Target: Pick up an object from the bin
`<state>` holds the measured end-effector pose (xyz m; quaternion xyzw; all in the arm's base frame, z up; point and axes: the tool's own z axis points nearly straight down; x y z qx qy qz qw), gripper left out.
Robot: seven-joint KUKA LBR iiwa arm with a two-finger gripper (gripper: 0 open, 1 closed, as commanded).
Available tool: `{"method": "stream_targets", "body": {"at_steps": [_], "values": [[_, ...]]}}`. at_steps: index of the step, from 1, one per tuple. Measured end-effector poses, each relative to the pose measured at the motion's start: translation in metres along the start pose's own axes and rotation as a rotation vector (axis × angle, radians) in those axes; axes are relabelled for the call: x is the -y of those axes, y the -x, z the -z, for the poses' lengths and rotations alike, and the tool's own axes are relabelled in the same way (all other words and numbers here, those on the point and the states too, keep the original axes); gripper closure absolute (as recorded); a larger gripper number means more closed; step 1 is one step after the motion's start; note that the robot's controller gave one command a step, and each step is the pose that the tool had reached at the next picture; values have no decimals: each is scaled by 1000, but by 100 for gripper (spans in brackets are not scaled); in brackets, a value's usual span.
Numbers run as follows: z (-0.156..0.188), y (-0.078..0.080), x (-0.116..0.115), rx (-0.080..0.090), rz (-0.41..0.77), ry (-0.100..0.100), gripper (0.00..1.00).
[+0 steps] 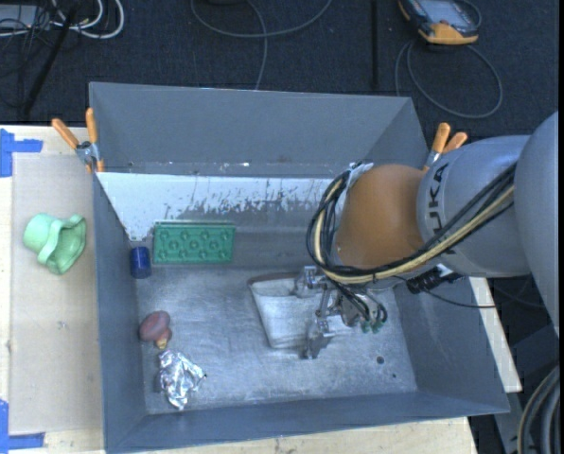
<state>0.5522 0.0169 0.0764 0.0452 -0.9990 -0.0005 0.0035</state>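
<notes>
- Near the middle of the bin (263,140): a pale grey tub-shaped thing (274,312).
- Over its right edge: the gripper (312,334); whether it is spread or closed cannot be told.
- Leftward, well apart: green studded plate (194,244), blue cylinder (140,260), brown lump (154,326), crumpled foil (177,378).

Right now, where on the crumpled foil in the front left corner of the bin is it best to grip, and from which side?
Grip the crumpled foil across its middle, coming straight down from above. It lies by itself close to the left and front walls of the bin, so a sideways approach would probably lack room. Stay clear of the brown rounded lump just behind it.
</notes>
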Motion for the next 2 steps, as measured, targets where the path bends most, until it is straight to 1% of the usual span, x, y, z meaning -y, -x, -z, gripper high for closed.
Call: {"method": "stream_targets", "body": {"at_steps": [1, 2], "values": [[113, 50, 27, 10, 539, -4, 100], [173, 50, 29, 13, 517, -5, 100]]}}
